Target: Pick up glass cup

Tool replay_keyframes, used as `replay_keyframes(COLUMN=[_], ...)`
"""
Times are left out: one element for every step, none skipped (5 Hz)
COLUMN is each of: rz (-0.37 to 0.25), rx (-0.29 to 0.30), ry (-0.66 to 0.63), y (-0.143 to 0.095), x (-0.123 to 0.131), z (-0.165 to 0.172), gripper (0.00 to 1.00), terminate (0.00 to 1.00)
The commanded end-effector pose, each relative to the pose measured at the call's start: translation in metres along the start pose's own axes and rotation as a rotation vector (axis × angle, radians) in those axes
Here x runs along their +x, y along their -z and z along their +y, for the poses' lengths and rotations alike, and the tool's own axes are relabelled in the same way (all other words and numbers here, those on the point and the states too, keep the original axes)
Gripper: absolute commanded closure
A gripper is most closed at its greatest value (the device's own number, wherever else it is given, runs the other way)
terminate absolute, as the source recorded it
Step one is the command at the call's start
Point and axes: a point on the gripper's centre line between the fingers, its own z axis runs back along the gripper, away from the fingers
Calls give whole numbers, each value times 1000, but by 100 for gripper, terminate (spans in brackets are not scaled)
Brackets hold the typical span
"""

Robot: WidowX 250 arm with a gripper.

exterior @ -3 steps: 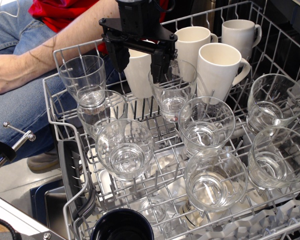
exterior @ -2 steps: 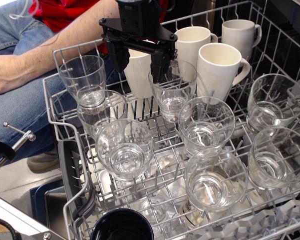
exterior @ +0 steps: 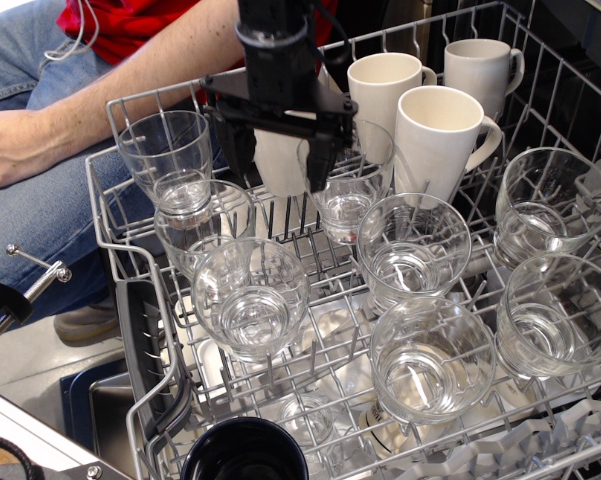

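Several clear glass cups stand in a grey wire dish rack. My gripper hangs open over the back of the rack. Its right finger dips at the left rim of one glass cup. Its left finger is beside a white mug that stands between the two fingers. Other glass cups stand at the back left, front left and centre. The gripper holds nothing.
Three white mugs stand at the back right. More glass cups stand at the right and front. A dark navy cup stands at the front edge. A person's forearm and hand rest just left of the rack.
My gripper has come down toward the rack, its fingers still apart. The cups and mugs have not moved.
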Motion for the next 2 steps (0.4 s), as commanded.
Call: replay_keyframes(rz=[-81, -51], rx=[18, 108], ry=[-172, -289], y=[18, 33], x=[7, 14], z=[-4, -4], gripper=[0, 0], terminate=[0, 0])
